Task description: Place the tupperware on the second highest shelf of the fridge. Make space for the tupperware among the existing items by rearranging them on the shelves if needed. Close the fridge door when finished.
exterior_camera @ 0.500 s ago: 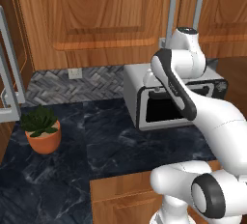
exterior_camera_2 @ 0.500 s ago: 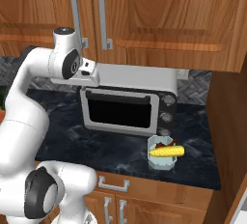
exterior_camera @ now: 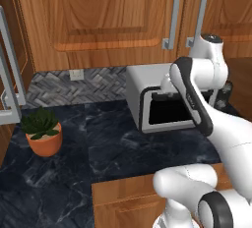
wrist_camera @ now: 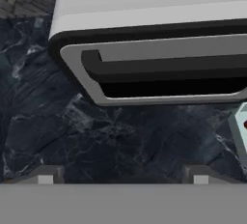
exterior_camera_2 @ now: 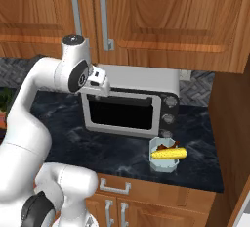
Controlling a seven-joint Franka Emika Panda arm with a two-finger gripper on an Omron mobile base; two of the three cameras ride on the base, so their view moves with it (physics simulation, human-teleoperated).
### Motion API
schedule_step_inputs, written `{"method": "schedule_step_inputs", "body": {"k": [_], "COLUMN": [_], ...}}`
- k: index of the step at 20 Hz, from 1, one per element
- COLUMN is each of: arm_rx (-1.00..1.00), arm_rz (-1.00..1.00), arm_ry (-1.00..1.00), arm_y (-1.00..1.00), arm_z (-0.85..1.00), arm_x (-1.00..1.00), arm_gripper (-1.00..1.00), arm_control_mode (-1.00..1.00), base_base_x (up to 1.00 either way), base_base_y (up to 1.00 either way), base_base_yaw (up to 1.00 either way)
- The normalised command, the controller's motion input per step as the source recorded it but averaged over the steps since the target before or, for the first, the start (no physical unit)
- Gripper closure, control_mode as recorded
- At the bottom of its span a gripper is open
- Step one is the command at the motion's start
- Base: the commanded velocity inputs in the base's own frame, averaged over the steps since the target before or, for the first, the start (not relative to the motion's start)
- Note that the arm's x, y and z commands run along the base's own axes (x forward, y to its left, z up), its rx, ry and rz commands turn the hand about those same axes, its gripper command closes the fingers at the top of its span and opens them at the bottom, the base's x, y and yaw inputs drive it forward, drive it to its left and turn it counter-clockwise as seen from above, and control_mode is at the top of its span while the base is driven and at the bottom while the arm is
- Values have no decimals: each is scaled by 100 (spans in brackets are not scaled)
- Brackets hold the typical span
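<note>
The tupperware (exterior_camera_2: 166, 156) is a small pale translucent tub with a yellow corn cob inside. It stands on the dark marble counter just in front of the toaster oven's right end, and its pale corner (wrist_camera: 240, 130) shows at the right edge of the hand view. My gripper (exterior_camera_2: 100, 85) hovers above the oven's upper left corner, well left of the tub and higher. In the hand view the gripper (wrist_camera: 123, 175) is open, its two tips wide apart with only counter between them. The fridge's shelves are out of view; only a bit of its open door shows at the lower right corner of the right base view.
A silver toaster oven (exterior_camera: 162, 106) with a dark glass door sits at the back of the counter (exterior_camera: 103, 148) under wooden wall cabinets (exterior_camera_2: 161, 15). A potted plant (exterior_camera: 43, 132) stands at the left. Grey vertical bars (exterior_camera: 7, 70) rise at the far left edge.
The arm's upper joint and the hand have shifted a little to the right and slightly down. The tupperware, oven and plant have not moved.
</note>
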Motion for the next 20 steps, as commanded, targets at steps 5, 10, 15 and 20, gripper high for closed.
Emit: {"method": "schedule_step_inputs", "body": {"k": [5, 10, 15, 20], "arm_rx": [7, 4, 15, 7], "arm_rz": [-16, -17, -9, -13], "arm_ry": [-11, -4, -1, 6], "arm_y": [-80, -88, -90, -96], "arm_z": [-37, -33, -30, -31], "arm_x": [-43, -16, -2, 0], "arm_gripper": [-100, -100, -100, -100], "arm_control_mode": [-100, -100, -100, -100], "base_base_x": [0, 0, 0, 0], "base_base_y": [0, 0, 0, 0], "base_base_yaw": [0, 0, 0, 0]}}
